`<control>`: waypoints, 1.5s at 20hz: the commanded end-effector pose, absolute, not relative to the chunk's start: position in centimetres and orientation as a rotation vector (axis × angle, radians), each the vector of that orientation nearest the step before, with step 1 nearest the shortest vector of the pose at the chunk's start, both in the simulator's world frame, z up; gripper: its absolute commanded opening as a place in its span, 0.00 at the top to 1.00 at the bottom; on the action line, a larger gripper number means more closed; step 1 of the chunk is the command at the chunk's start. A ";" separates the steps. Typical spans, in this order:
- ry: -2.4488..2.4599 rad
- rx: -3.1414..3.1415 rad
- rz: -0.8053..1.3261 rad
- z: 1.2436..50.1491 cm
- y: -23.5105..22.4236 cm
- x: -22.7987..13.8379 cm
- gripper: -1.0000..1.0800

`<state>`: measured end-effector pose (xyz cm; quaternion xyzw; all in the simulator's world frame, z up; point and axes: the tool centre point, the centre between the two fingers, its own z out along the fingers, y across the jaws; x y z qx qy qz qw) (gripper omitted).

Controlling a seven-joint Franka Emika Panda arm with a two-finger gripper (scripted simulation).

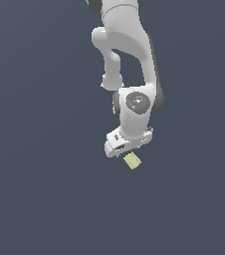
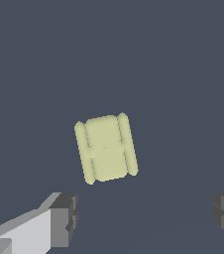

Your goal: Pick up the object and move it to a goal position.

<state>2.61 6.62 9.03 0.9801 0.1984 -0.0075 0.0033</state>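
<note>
The white robot arm's pincer (image 2: 143,218) hangs wide open just above the small pale yellow-green boxy block (image 1: 132,161), which lies on the flat dark grey counter (image 1: 40,189), probably so its fingers can drop around it.

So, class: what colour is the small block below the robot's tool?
Pale yellow-green. The block shows best in the wrist view, plain against the dark grey ground.
</note>
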 end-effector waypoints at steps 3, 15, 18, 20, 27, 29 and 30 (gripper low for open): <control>0.795 3.035 -0.011 7.2 8.4 3.1 0.04; 0.917 3.005 -0.002 5.7 9.7 3.4 0.04; 0.919 3.004 -0.002 4.9 9.7 3.4 0.04; 0.921 3.004 -0.002 4.1 9.8 3.3 0.04; 0.927 3.002 0.000 1.0 9.8 3.3 0.04; 0.927 3.002 0.000 0.8 9.8 3.4 0.04; 0.927 3.002 0.000 0.7 9.8 3.4 0.04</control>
